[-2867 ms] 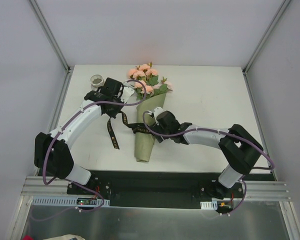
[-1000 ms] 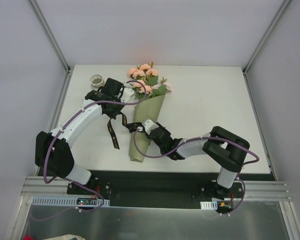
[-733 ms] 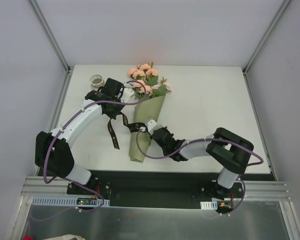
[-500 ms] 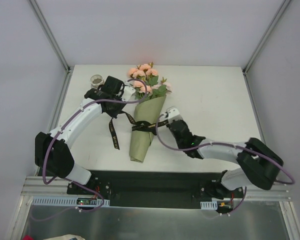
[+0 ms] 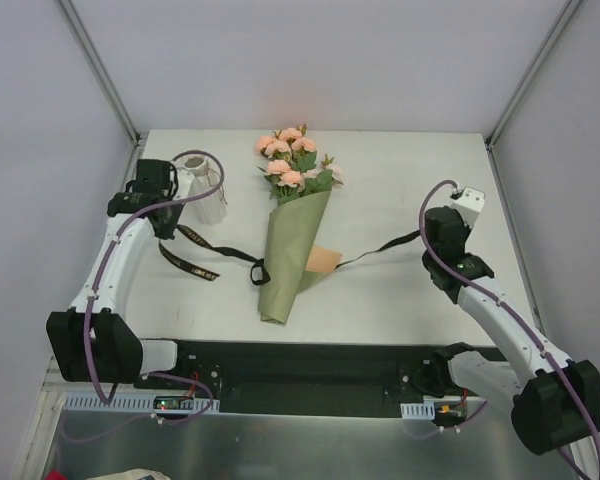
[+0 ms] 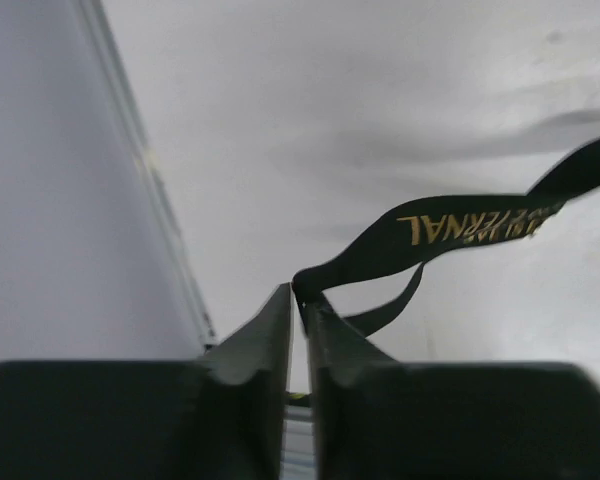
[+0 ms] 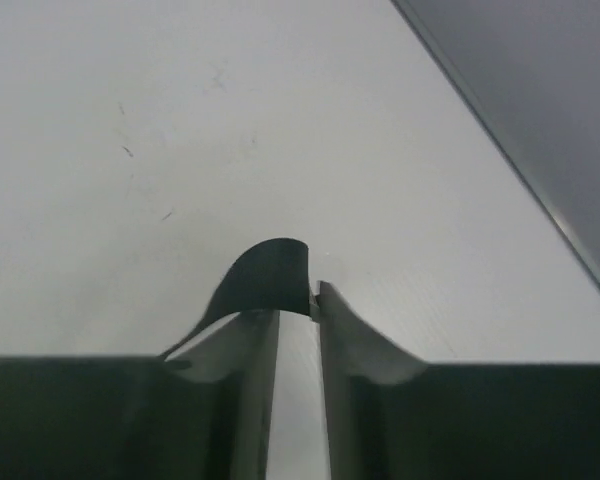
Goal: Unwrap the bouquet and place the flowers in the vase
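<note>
My left claw [image 6: 300, 300] is pressed together on one end of the black ribbon [image 6: 460, 225], out at nine o'clock from the bouquet [image 5: 295, 250]. My right claw [image 7: 298, 300] pinches the other end at three o'clock. The ribbon reaches the cone from both sides, with a small open loop just beside its left edge. The bouquet lies mid-bench [image 5: 400, 170], its olive paper tip toward six o'clock and the peach roses [image 5: 290, 160] toward twelve. A tan-orange flap [image 5: 323, 258] shows at its right side.
</note>
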